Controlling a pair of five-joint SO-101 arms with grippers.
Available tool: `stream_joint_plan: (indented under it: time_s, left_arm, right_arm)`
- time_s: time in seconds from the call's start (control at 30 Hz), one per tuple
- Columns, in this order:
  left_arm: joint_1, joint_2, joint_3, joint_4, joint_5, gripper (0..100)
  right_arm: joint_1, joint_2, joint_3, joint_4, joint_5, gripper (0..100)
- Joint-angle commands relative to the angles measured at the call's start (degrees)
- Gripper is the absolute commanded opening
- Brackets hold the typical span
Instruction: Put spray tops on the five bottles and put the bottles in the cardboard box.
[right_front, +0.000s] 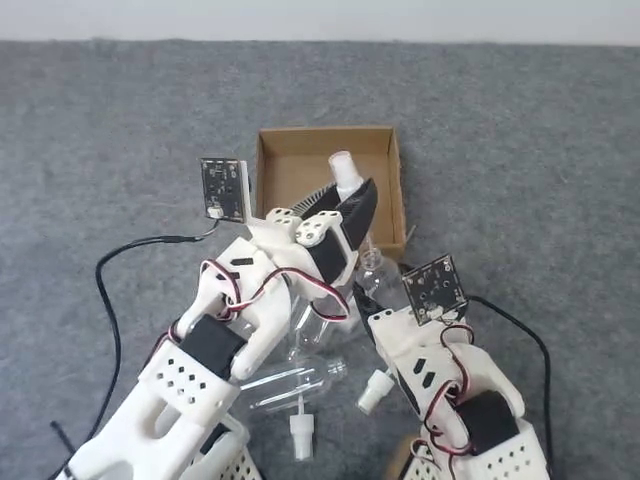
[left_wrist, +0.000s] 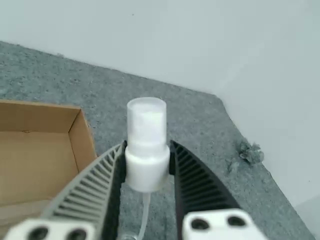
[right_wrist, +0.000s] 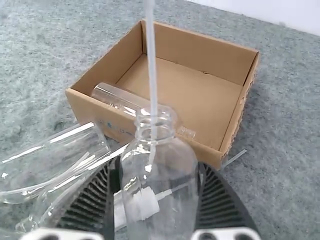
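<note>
The left gripper (left_wrist: 146, 156) is clamped on the collar of a white spray top (left_wrist: 146, 125), held high. The top's thin dip tube (right_wrist: 150, 70) hangs down through the mouth of the clear bottle (right_wrist: 159, 160). The right gripper (right_wrist: 157, 175) grips that bottle round its body, just in front of the near wall of the cardboard box (right_front: 395, 180). The main risk appears to be alignment. The tube is in, but the cap sits well above the neck, so a descent that drifts sideways could bend the tube against the rim or seat the cap crooked. Pressing down hard could also slide the smooth bottle through the right gripper's jaws or tip it. Loose bottles (right_wrist: 50, 155) and spare spray tops (right_front: 302, 432) lie close beside the arms on the grey carpet (right_front: 520, 130), where a swing could scatter them. One more bottle seems to lie inside the box already.
</note>
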Motion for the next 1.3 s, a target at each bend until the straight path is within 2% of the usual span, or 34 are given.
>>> stream_joint_plan:
  time_s: [0.0, 0.13, 0.27, 0.73, 0.93, 1.1, 1.27]
  left_arm:
    - [0.5, -1.1, -0.4, 0.0, -0.4, 1]
    - [1.4, -1.1, 0.2, -0.2, -0.6, 1]
    - [4.9, -1.1, 1.1, -0.3, -3.8, 1]
    - [5.0, -1.4, 1.2, -0.3, -4.0, 1]
    - [4.9, -1.6, 1.1, -0.3, -4.0, 1]
    - [4.9, -1.6, 1.1, -0.3, -4.1, 1]
    - [5.4, -1.6, 1.5, -0.1, -9.2, 1]
  right_arm:
    - [0.7, -1.2, -2.9, -1.4, 0.8, 0.7]
    - [2.8, -1.2, -4.2, -1.9, 0.7, 0.7]
    - [3.0, -1.2, -5.1, -1.8, 0.7, 0.7]
    - [3.1, -1.2, -6.0, -2.0, 1.1, 0.7]
    - [3.0, -1.2, -5.8, -8.4, 1.1, 0.7]
    - [2.8, -1.2, -5.8, -9.8, 1.1, 0.7]
    - [3.0, -1.2, -5.8, -10.8, 1.1, 0.7]
